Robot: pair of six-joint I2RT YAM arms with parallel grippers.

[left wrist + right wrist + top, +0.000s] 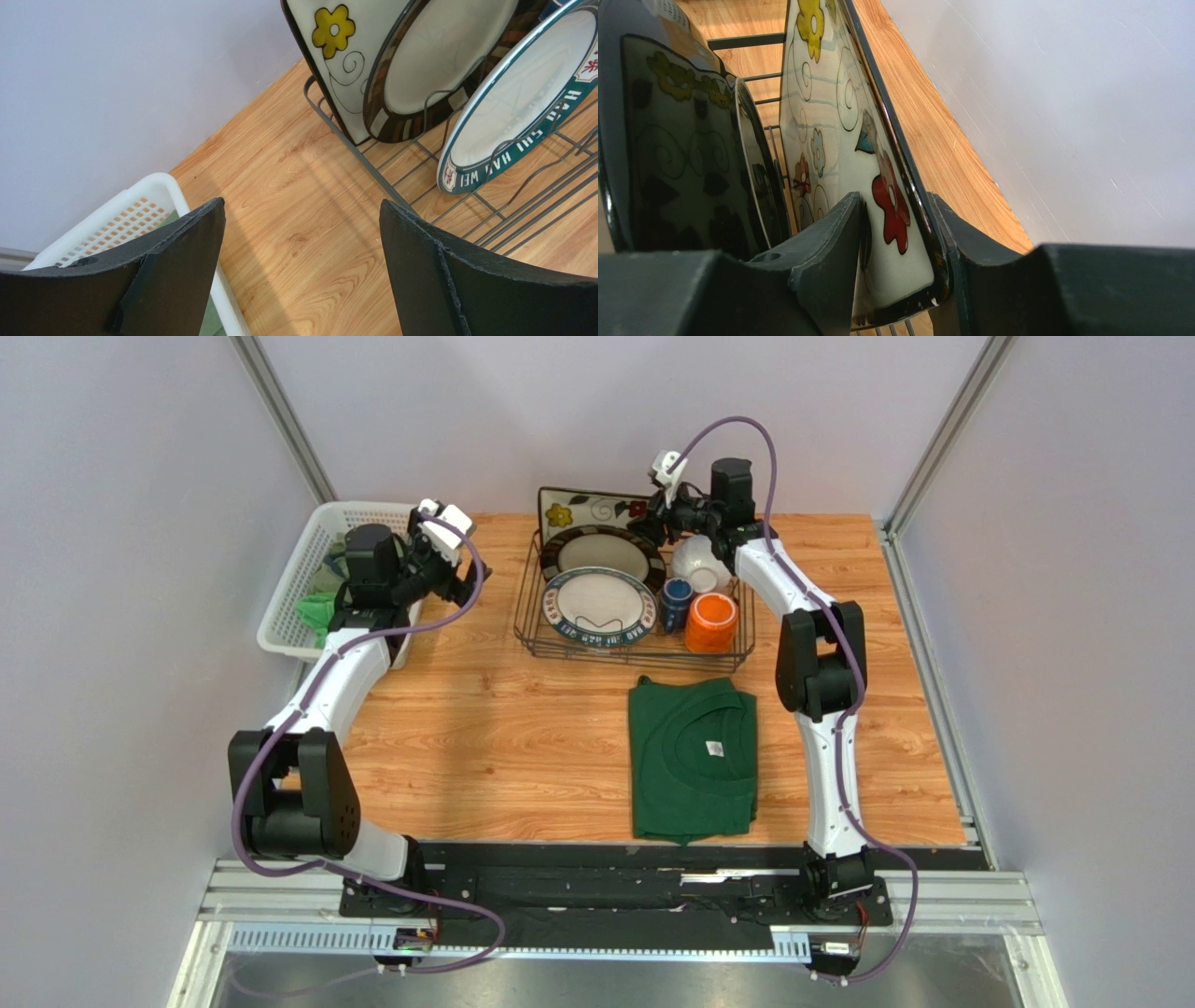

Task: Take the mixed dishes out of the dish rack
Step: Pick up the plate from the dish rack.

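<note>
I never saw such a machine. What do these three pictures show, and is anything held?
Two robot arms stand at the near edge of a table. One picture looks down from above; two come from wrist cameras. A wire dish rack holds a square flowered plate, two round plates, a white bowl, a blue mug, an orange mug. Nearby: a white basket, a folded green shirt. The right gripper grips the square plate; the left gripper is open, empty.

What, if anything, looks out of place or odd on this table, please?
Nothing looks spilled or broken. The one oddity is a folded dark green T-shirt lying flat on the wooden table just in front of the dark wire dish rack: clothing among dishes.
</note>
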